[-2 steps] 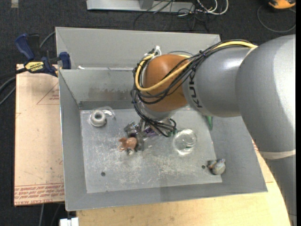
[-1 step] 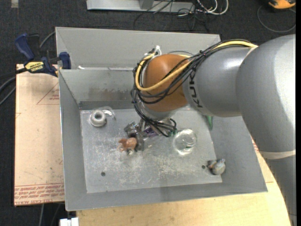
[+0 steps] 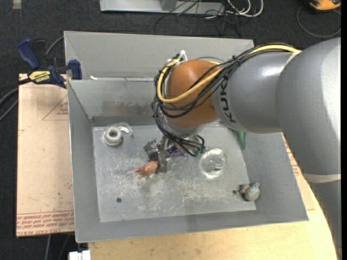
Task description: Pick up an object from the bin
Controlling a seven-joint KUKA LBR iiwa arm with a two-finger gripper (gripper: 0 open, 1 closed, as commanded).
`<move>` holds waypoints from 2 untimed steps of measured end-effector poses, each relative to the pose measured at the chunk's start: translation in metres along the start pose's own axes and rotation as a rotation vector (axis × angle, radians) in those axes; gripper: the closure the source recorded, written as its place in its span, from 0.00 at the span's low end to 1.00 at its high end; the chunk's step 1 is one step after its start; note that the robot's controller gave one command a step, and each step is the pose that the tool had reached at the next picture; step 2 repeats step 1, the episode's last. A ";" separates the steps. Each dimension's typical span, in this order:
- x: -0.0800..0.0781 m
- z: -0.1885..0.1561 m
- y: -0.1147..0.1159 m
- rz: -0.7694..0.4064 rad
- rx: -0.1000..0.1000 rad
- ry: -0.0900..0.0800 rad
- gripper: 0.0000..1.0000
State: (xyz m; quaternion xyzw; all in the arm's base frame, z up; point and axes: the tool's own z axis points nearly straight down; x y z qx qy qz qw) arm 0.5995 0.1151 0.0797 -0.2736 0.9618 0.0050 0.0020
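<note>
Arm (image 3: 260,96) angles down from right, claw (image 3: 161,158) beside a brownish scrap (image 3: 145,170); its spread cannot be told.

You see the gripper (image 3: 160,157) low over the middle of the bin (image 3: 81,161), just to the upper right of a small reddish-brown object (image 3: 145,170). Contact between them cannot be determined. A grey-white ring (image 3: 113,136) lies at upper left. A clear round cup (image 3: 212,162) lies right of the gripper. A small grey lump (image 3: 250,191) lies at lower right.
</note>
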 end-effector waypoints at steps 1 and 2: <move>-0.001 -0.013 0.000 0.000 0.002 -0.003 1.00; -0.001 -0.013 0.000 0.000 0.002 -0.003 1.00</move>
